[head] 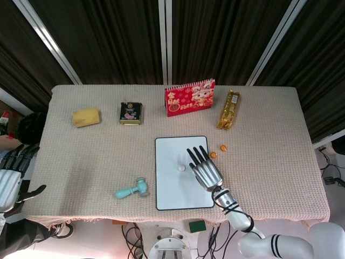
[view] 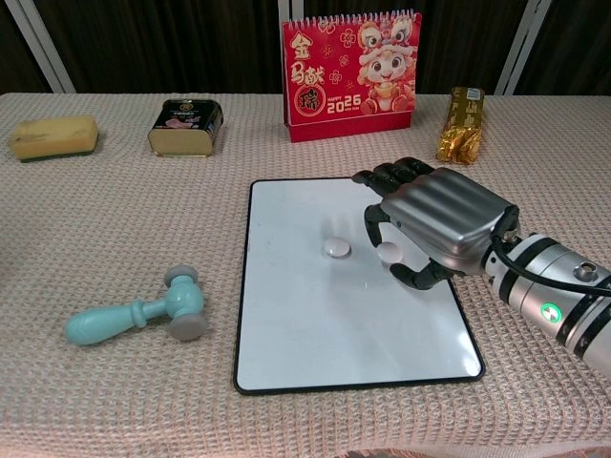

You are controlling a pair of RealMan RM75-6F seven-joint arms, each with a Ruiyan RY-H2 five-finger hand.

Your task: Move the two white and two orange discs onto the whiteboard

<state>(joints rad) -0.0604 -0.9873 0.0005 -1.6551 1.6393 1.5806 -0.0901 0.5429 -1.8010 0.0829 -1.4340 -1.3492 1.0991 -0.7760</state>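
The right hand [view: 434, 224] is pinching a white disc [view: 389, 253] over the whiteboard [view: 315, 324], beside another white disc [view: 335, 249] already lying there. It is likely light, rigid, slippery; pinching its rim suits best.

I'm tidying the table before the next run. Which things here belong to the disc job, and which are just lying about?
Job: whiteboard; white disc on it; second white disc held by right hand; two orange discs.

Lying about: calendar; tin; sponge; gold packet; toy hammer.
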